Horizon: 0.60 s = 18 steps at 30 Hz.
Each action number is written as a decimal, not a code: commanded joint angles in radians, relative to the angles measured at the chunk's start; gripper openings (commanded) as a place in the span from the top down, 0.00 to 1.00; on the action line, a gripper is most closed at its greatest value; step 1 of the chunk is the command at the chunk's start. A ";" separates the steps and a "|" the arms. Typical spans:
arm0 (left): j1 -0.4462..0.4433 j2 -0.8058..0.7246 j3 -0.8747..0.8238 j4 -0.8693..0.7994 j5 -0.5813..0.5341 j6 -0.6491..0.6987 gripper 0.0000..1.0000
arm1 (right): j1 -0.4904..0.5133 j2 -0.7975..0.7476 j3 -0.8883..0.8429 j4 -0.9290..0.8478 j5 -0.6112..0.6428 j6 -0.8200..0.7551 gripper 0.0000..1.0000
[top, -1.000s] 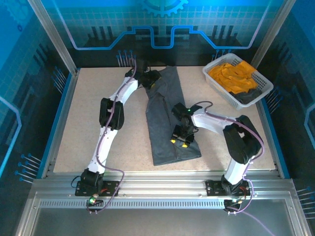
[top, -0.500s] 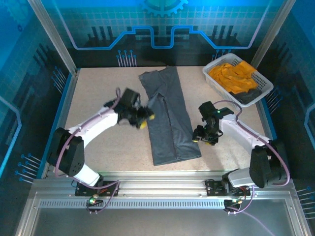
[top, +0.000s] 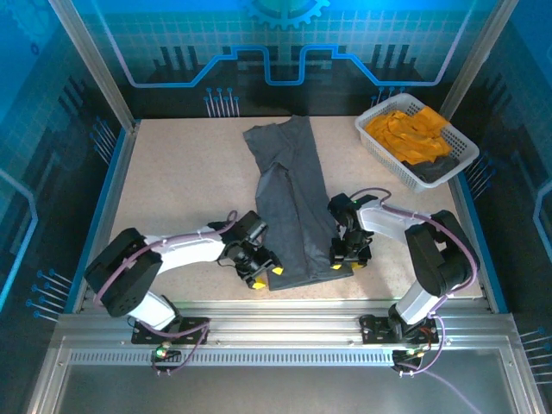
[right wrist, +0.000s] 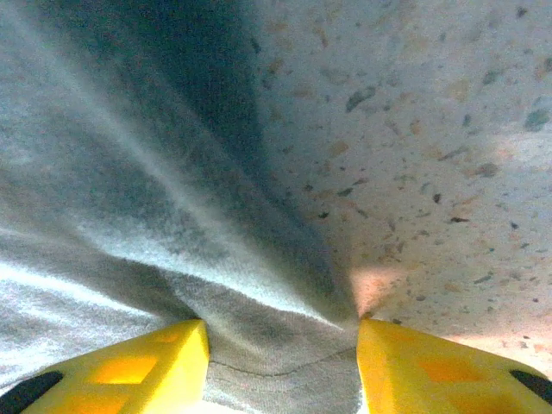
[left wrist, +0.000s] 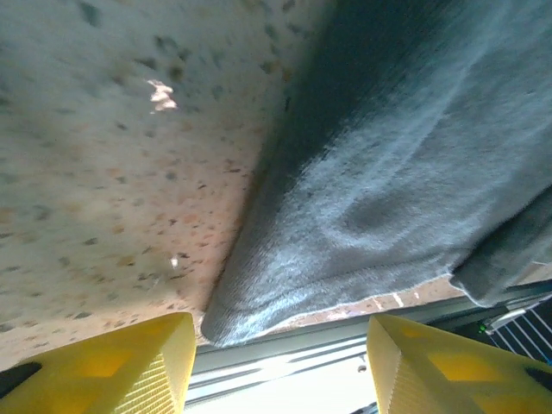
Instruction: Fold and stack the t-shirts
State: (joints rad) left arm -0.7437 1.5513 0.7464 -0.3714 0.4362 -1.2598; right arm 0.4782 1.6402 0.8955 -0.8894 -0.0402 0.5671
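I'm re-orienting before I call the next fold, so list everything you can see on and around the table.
grey t-shirt: one, slate grey, folded into a long strip down the table's middle.
orange-yellow t-shirts: a heap, count unclear, bright orange-yellow, in the basket.
dark cloth: one piece, dark grey, at the basket's near end beneath the heap.
basket: one, white lattice, far right of the table.
table: one, speckled beige.
left gripper: yellow fingers, open, at the strip's near left corner.
right gripper: yellow fingers, open, cloth between them at the strip's near right edge.
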 commanded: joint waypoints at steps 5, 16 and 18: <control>-0.055 0.144 0.065 0.022 0.039 -0.021 0.57 | 0.040 -0.004 -0.056 0.007 -0.005 0.039 0.60; -0.044 0.063 0.046 -0.161 -0.058 0.056 1.00 | 0.113 -0.082 -0.054 -0.009 -0.038 0.110 0.99; -0.031 -0.030 -0.022 -0.187 -0.061 0.039 1.00 | 0.146 -0.089 -0.034 -0.023 -0.064 0.123 1.00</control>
State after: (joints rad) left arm -0.7815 1.6222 0.7986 -0.4896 0.4156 -1.2247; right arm 0.5766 1.5784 0.8520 -0.8661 -0.0540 0.6559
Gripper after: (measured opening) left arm 0.056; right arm 0.061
